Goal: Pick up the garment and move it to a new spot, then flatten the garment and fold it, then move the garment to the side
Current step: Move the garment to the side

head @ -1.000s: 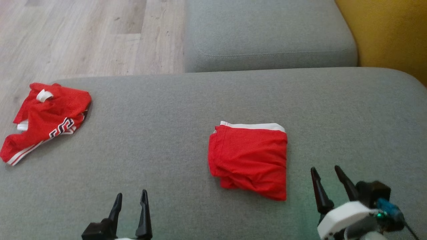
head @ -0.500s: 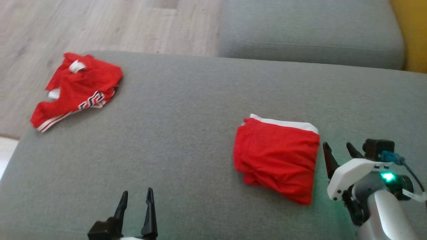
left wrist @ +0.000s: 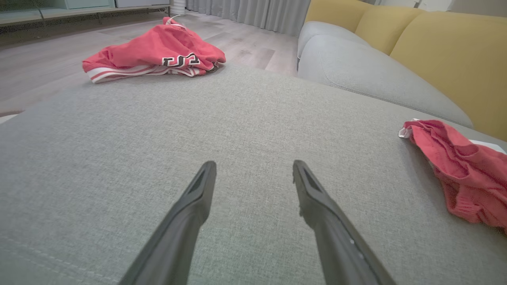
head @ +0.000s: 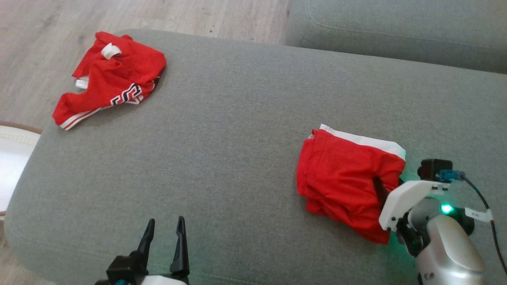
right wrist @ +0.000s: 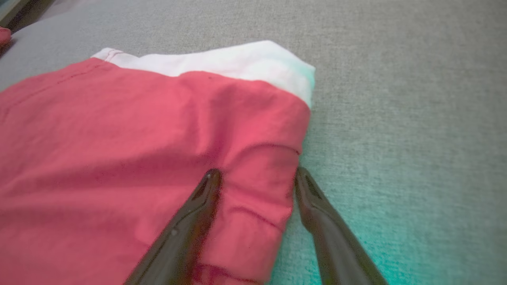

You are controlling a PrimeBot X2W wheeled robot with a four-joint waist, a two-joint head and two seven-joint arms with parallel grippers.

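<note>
Close-up from the right wrist view tells it best: right pincer (right wrist: 256,174) spread wide, straddling the folded garment (right wrist: 119,158) at its edge, one finger on red cloth, the other on the grey sofa cushion (right wrist: 416,118) just beside it. Head view puts that garment at 4 o'clock on the cushion, pincer at its 3 o'clock edge. Left wrist view adds yellow backrests (left wrist: 447,51) at 2 o'clock. Left pincer (left wrist: 254,164) gapes over bare cushion at 7 o'clock. Count: two red garments, with the crumpled lettered garment (head: 113,79) at 10 o'clock, and two pincers.
</note>
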